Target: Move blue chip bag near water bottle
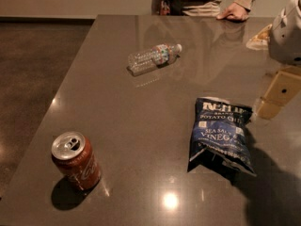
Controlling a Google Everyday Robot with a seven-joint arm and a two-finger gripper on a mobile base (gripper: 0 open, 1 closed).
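Near left edge: can [75,160] upright | right of centre: bag [221,133] flat, bare table [141,121] around it | right edge: gripper [272,103] just beside bag's far corner, how wide I cannot tell | farther: bottle [154,58] lying down, well apart from bag | far edge: someone's hand [233,13].

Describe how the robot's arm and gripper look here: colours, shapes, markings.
The arm shows at the right edge as a rounded white shell. Below it the gripper, just right of the blue chip bag, is a blocky cream-tan piece with flat faces and one small dark dot. No cables or lettering are visible.
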